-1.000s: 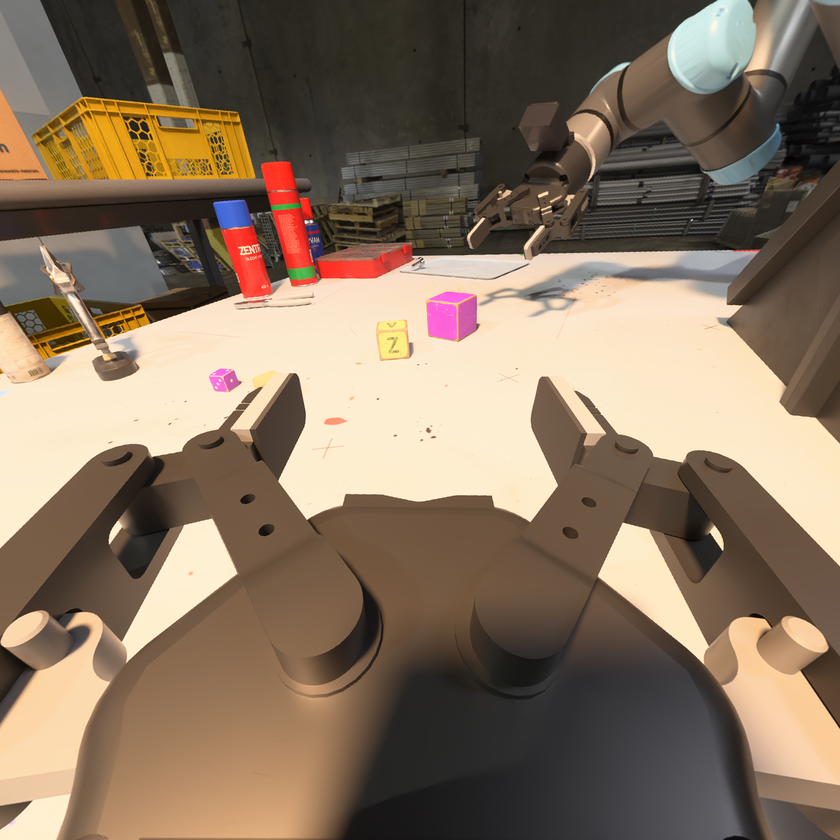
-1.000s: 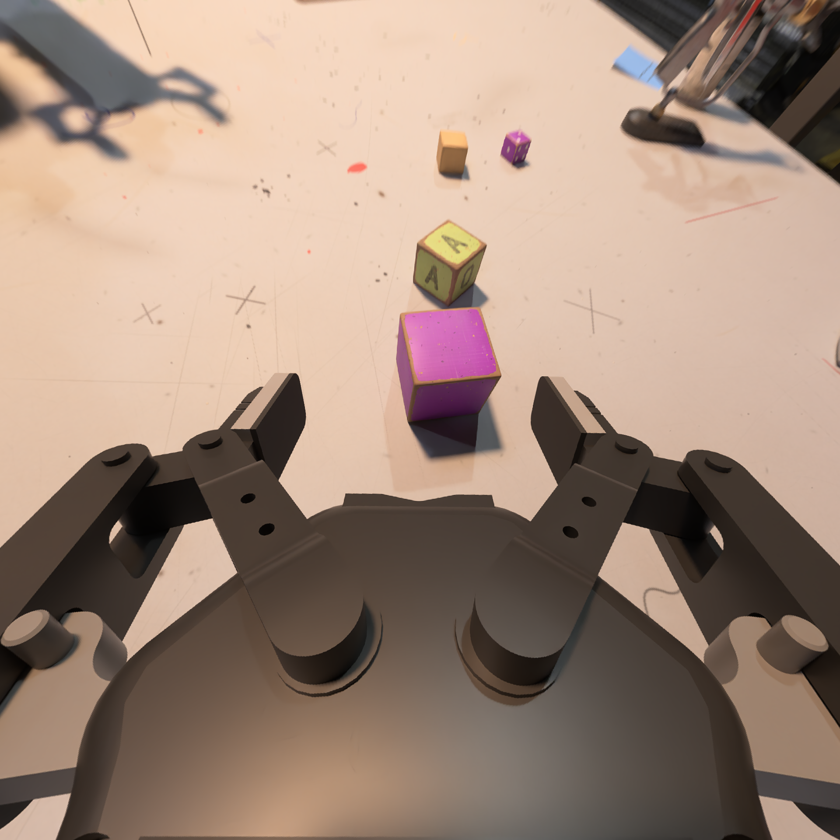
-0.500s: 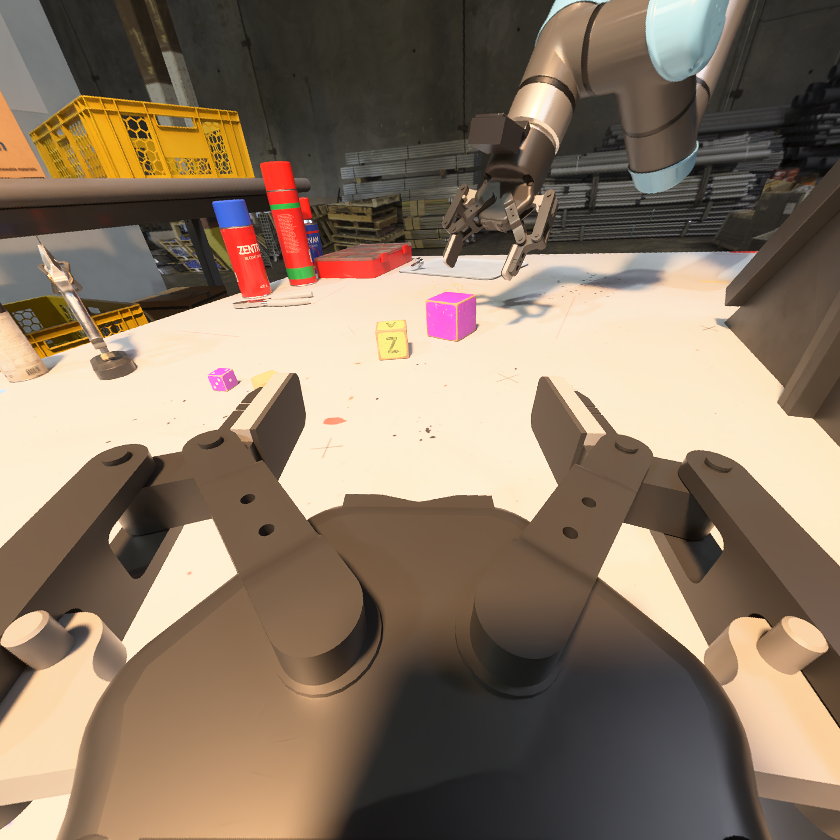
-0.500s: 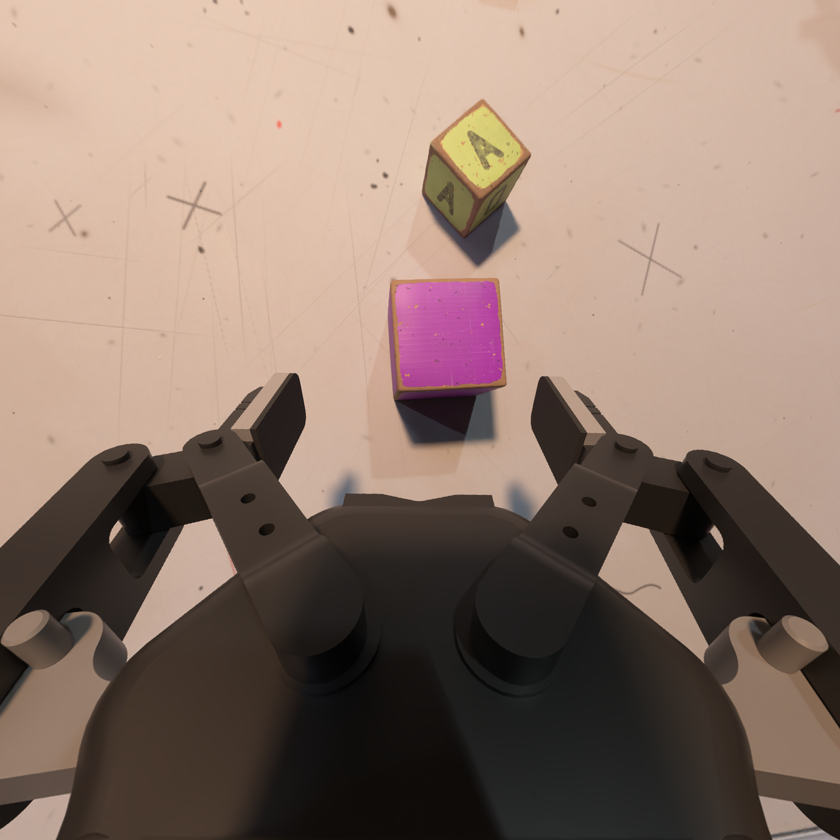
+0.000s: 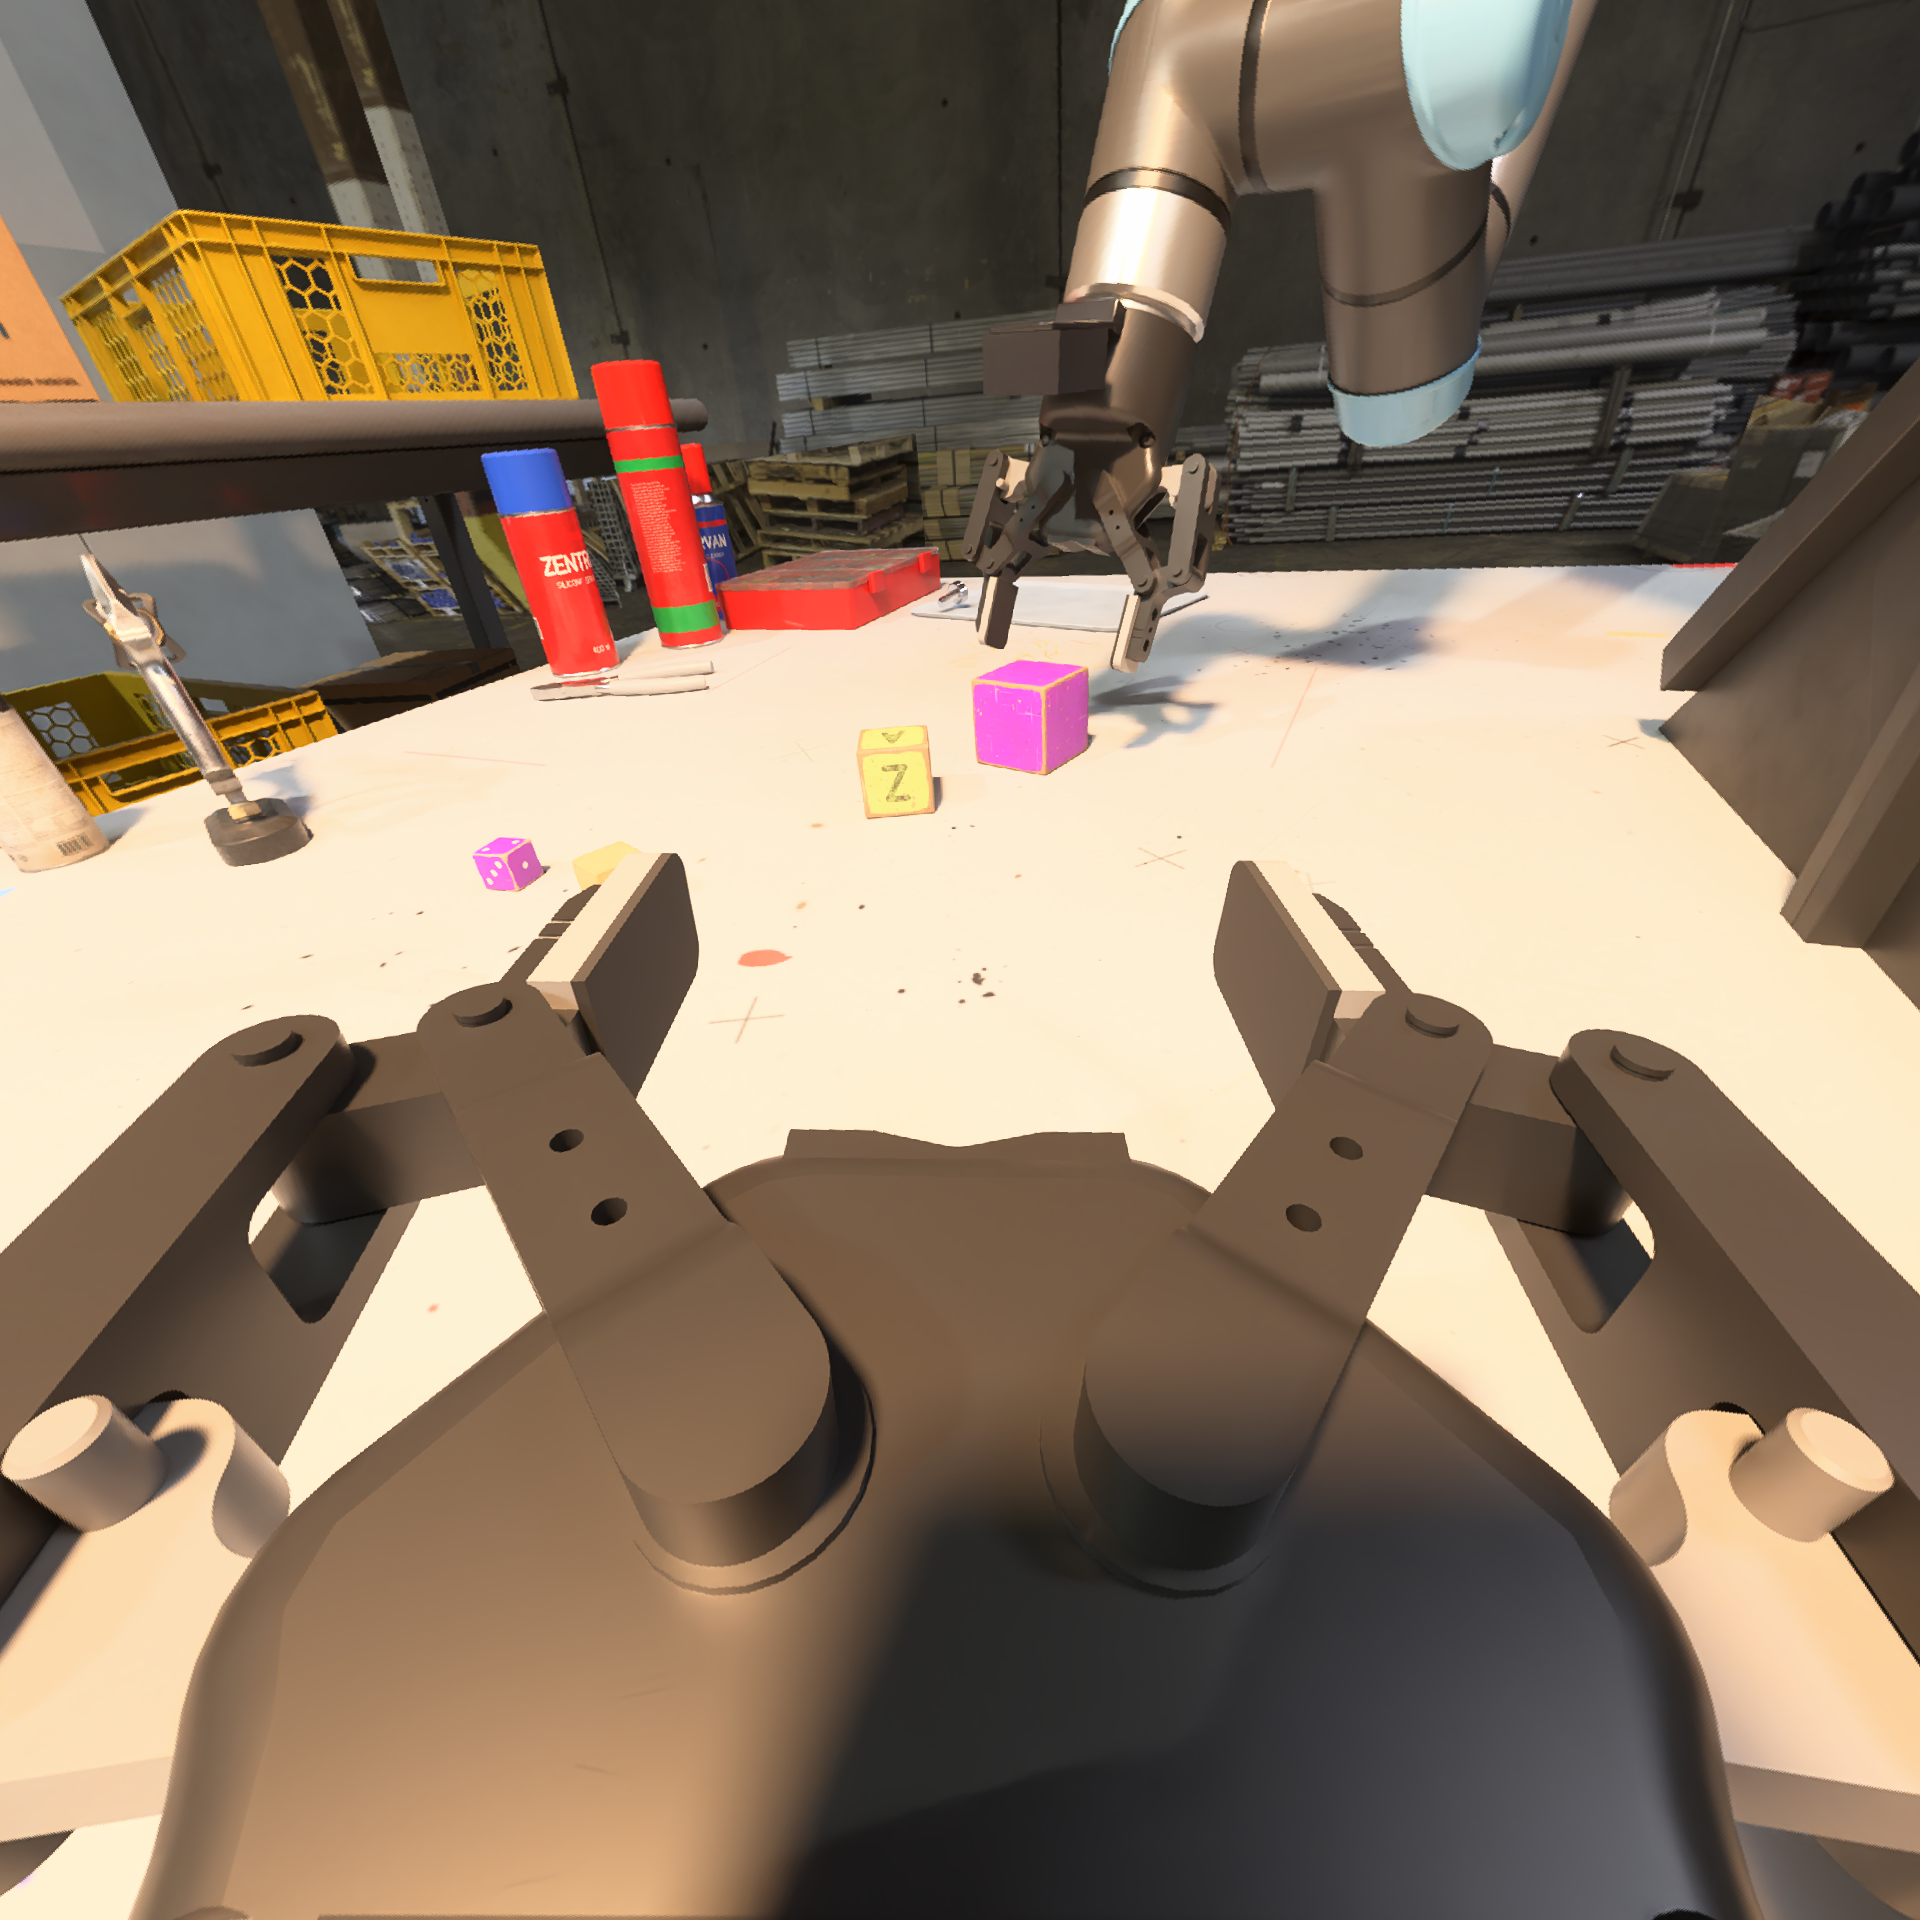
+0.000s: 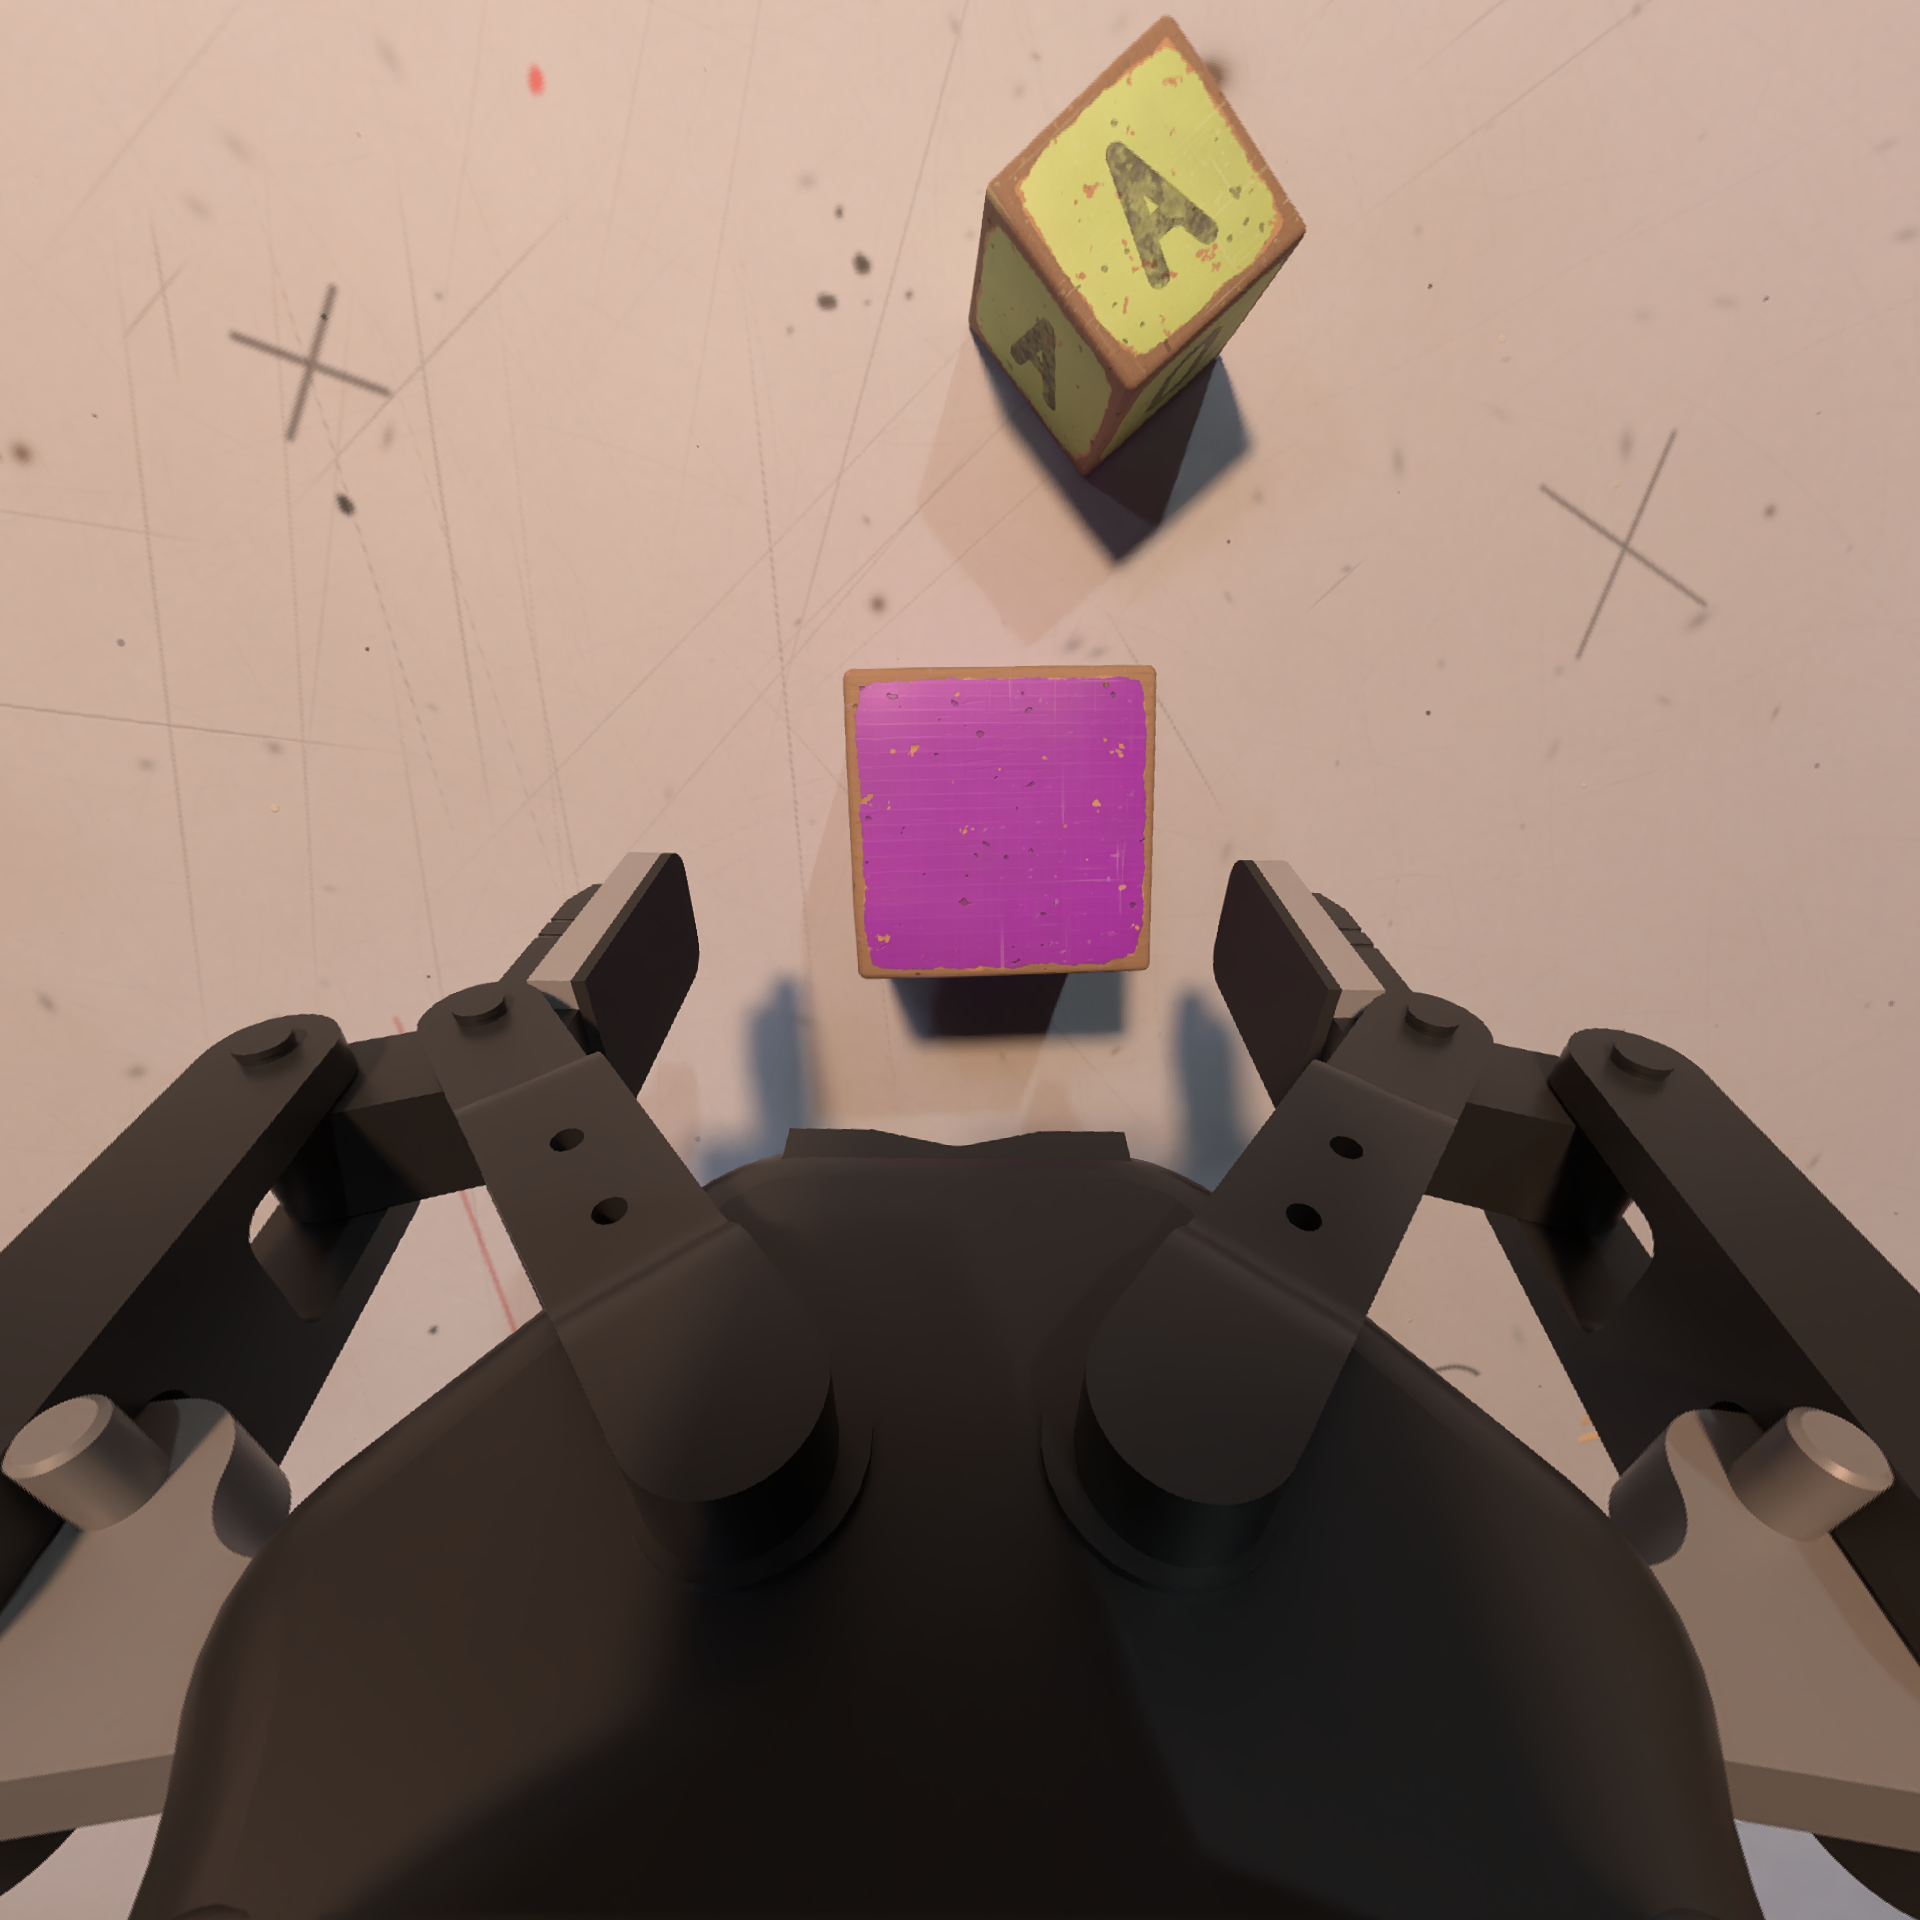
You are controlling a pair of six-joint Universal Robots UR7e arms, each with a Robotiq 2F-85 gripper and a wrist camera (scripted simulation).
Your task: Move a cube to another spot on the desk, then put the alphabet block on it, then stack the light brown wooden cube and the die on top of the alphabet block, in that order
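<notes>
A magenta cube [image 5: 1029,715] sits on the white desk [image 5: 1351,831], with a yellow alphabet block [image 5: 895,771] just left of it. A small magenta die [image 5: 507,862] and a light brown wooden cube [image 5: 603,860], partly hidden by my left finger, lie further left. My right gripper [image 5: 1065,636] hangs open, pointing down, just above the magenta cube. In the right wrist view the magenta cube [image 6: 1001,821] lies straight below, between the open fingers of that gripper [image 6: 956,935], with the alphabet block [image 6: 1138,244] beyond. My left gripper [image 5: 956,935] is open and empty, low over the near desk.
Red spray cans [image 5: 655,509], a flat red case [image 5: 831,592] and a pale sheet [image 5: 1060,603] stand at the desk's far edge. A metal tool on a round base [image 5: 244,821] is at the far left. A dark slanted panel [image 5: 1829,727] rises on the right.
My right gripper has swung left and down from a tilted pose to point straight down over the magenta cube, which looms larger. The left gripper and the blocks have not moved.
</notes>
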